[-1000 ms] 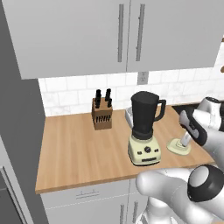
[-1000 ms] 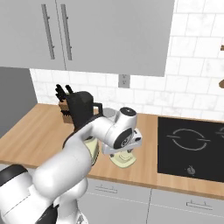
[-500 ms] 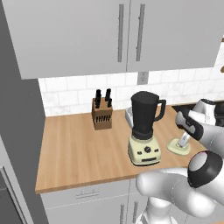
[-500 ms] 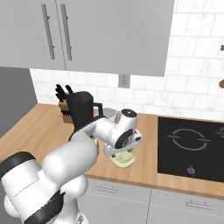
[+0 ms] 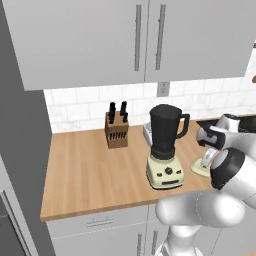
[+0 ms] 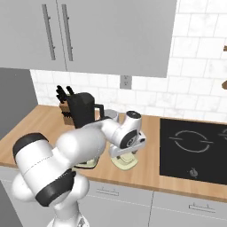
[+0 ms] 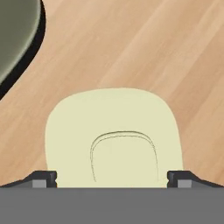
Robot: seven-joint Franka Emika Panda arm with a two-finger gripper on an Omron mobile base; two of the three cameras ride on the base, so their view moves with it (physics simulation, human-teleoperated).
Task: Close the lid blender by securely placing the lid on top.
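Observation:
The blender (image 5: 164, 150) stands on the wooden counter, its dark jar (image 6: 82, 111) open at the top, on a cream base. The lid (image 5: 198, 169), a pale cream disc, lies flat on the counter just right of the blender. My gripper (image 5: 208, 160) hangs low over it, pointing down. In the right base view the lid (image 6: 124, 163) peeks out under the hand (image 6: 127, 153). In the hand view the lid (image 7: 113, 127) is very close, and its raised knob (image 7: 124, 157) lies between my fingertips (image 7: 44, 178). The gripper (image 7: 113, 180) is open and grips nothing.
A wooden knife block (image 5: 115, 131) stands at the back left of the counter (image 5: 85, 170). A grey appliance (image 5: 148, 133) sits behind the blender. A black cooktop (image 6: 193, 148) lies to the right. A rounded grey-green shape (image 7: 13, 35) sits near the lid.
The hand has come down a little closer over the lid. The jaws have stayed wide open. The lid and blender have not moved.

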